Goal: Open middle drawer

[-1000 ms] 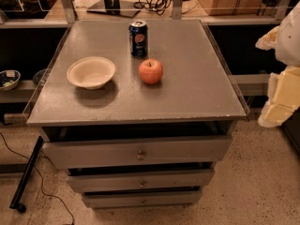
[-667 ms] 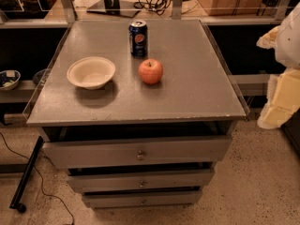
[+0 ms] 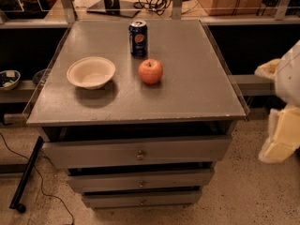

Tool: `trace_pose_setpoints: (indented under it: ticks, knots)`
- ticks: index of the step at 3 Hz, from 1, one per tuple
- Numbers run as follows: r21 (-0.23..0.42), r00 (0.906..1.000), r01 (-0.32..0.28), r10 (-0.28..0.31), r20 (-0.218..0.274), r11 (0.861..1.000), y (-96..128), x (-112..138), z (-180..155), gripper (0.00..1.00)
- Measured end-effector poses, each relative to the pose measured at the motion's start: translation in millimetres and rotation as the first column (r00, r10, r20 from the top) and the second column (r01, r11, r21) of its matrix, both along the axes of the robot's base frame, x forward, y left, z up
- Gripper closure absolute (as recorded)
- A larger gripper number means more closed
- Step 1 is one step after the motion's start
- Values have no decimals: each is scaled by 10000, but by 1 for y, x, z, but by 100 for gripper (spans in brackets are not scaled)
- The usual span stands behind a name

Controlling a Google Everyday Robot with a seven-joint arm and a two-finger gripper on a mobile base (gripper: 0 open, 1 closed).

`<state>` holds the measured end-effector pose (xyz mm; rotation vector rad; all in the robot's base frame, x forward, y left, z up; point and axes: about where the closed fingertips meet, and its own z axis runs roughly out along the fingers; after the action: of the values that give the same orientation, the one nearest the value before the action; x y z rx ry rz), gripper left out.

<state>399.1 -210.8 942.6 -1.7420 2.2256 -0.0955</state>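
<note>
We see the grey cabinet (image 3: pixel 197 97) from above and in front. The middle drawer (image 3: pixel 178 178) sits between the wider top drawer (image 3: pixel 93 153) and the smallest bottom drawer (image 3: pixel 112 199), and its small round knob (image 3: pixel 140 183) is at the centre of the flat front. On the cabinet top stand a white bowl (image 3: pixel 91 72), a red apple (image 3: pixel 150 71) and a blue can (image 3: pixel 138 38) behind the apple. The gripper (image 3: pixel 280 134) hangs at the right edge of the view, beside the cabinet and well apart from the knob. It is spread wide open.
</note>
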Motion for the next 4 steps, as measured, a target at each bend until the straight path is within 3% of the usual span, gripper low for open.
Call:
trace_pose_setpoints:
  ticks: [1, 2, 4]
  knots:
    - [391, 9981, -328, 348, -515, 9987, 5, -26, -21, 0]
    - [782, 9896, -778, 865, -1149, 9939, 17, -54, -39, 0]
    - [1079, 9858, -816, 962, -1377, 9908, 22, -61, -55, 0]
